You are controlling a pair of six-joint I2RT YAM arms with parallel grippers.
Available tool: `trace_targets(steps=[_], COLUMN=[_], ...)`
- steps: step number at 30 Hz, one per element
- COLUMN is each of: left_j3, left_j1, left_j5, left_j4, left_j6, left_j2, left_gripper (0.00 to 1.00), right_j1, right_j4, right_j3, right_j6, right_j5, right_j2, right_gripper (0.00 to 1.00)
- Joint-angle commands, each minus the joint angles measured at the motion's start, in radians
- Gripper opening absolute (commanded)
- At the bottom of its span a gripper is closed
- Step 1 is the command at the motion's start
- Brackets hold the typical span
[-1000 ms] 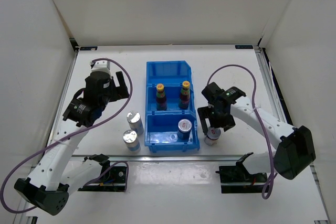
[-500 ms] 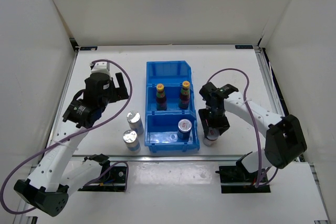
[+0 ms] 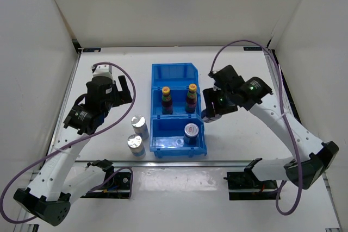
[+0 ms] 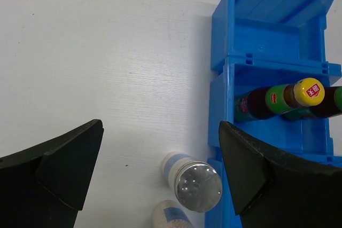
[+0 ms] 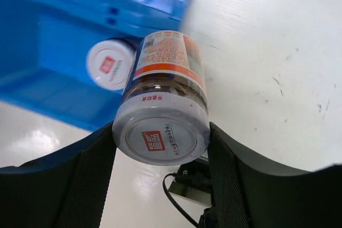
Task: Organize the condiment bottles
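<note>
Held bottle: a stubby silver-capped shaker with a red-marked top [image 5: 165,78] was pinched near its cap end between the two fingers of the right gripper [image 5: 160,137], and looked to be clear of the table.
Its look: brownish contents showed through a clear body. It had an orange-and-white printed label, and the silver cap with its small red square faced the wrist camera.
Beside the right gripper: the blue three-compartment plastic bin [image 3: 173,75] lay just to its left and below it, its right wall close to the held shaker.
Already binned: a matching red-topped shaker [image 3: 191,132] stood in the compartment nearest the right gripper. Two slim dark bottles with yellow caps [image 3: 166,100] [image 3: 191,97] stood upright one compartment farther out.
Not yet binned: two plain silver-capped shakers [image 3: 140,126] [image 3: 135,145] stood on the white table [image 3: 109,74], below and ahead of the left gripper [image 4: 160,132] and just beside the bin's left wall.
Left gripper: its fingers were spread wide, holding nothing and hanging above the table.
Progress: roughly halfway, judging by three bottles binned, one in the grip and two waiting.
Likely next: set the held shaker beside its red-topped twin.
</note>
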Motion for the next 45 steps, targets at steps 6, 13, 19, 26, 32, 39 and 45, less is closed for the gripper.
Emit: trace_targets(steps=[6, 13, 19, 26, 32, 39, 45], left_j3=[-0.015, -0.024, -0.024, 0.007, 0.007, -0.053, -0.15], left_j1=[0.006, 0.006, 0.006, 0.006, 0.006, 0.006, 0.006], left_j5=[-0.014, -0.014, -0.014, -0.002, 0.047, 0.107, 0.225], left_j4=[-0.002, -0.002, -0.02, -0.06, -0.127, -0.147, -0.147], left_j6=[-0.004, -0.004, -0.013, -0.022, -0.057, -0.109, -0.143], left_j2=[-0.019, -0.029, -0.029, -0.029, 0.003, -0.054, -0.117], left_gripper=[1.0, 1.0, 1.0, 1.0, 1.0, 1.0, 1.0], right_j1=[0.2, 0.286, 0.335, 0.366, 0.366, 0.366, 0.366], right_j4=[0.062, 0.075, 0.066, 0.077, 0.095, 0.095, 0.095], right_j3=[0.182, 0.331, 0.371, 0.342, 0.333, 0.333, 0.342], right_j6=[-0.168, -0.265, -0.265, -0.285, -0.294, -0.303, -0.303], right_j5=[-0.103, -0.196, -0.17, -0.172, -0.204, -0.204, -0.186], right_j2=[0.114, 0.321, 0.491, 0.579, 0.61, 0.601, 0.567], right_gripper=[0.01, 0.01, 0.01, 0.01, 0.3, 0.75, 0.9])
